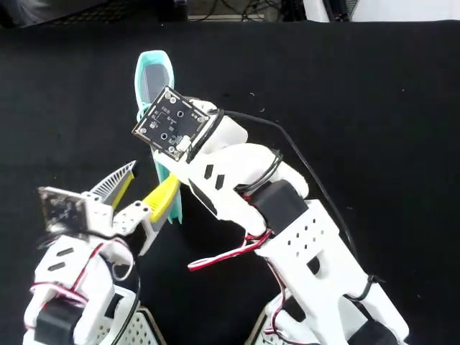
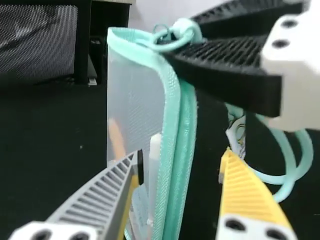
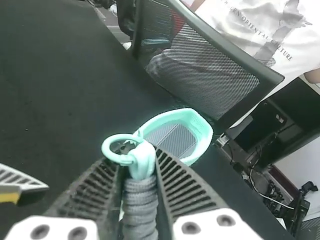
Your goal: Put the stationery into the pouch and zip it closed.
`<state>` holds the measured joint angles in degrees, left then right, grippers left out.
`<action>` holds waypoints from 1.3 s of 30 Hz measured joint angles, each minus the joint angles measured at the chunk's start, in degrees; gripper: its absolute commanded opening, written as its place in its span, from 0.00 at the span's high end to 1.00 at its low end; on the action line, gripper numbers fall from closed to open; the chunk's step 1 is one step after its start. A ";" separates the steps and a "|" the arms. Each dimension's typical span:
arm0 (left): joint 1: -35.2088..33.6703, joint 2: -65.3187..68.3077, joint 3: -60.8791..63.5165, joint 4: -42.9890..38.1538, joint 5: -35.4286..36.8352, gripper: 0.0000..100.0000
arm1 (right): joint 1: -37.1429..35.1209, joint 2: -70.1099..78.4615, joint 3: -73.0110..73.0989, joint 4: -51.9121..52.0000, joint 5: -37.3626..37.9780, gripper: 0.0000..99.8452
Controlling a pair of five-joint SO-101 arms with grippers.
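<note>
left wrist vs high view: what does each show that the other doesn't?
Left wrist view adds: an orange shape and a white shape behind the mesh of the pouch, and the right hand shut on the zipper pull. High view adds: the right arm's camera board and a red-and-white cable by that arm. Shared: the teal pouch, with the left hand open, a finger on either side.

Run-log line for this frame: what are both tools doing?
left tool open, straddling pouch | right tool shut on zipper pull | pouch open beyond pull
</note>
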<state>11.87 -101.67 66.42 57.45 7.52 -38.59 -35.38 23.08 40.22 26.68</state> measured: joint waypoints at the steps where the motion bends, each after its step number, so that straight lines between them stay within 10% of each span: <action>1: -0.18 0.00 0.88 -0.79 0.00 0.73 | 0.00 0.00 0.00 0.00 0.00 0.99; 28: -4.84 0.09 6.15 -8.00 -2.46 0.73 | -3.78 -5.89 0.18 4.75 0.26 0.99; 39: -4.48 0.09 7.30 -13.45 -8.79 0.97 | -3.69 -5.89 0.18 4.75 0.35 0.99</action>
<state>7.38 -101.58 73.71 44.00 -1.27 -42.29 -41.27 23.25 44.97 27.03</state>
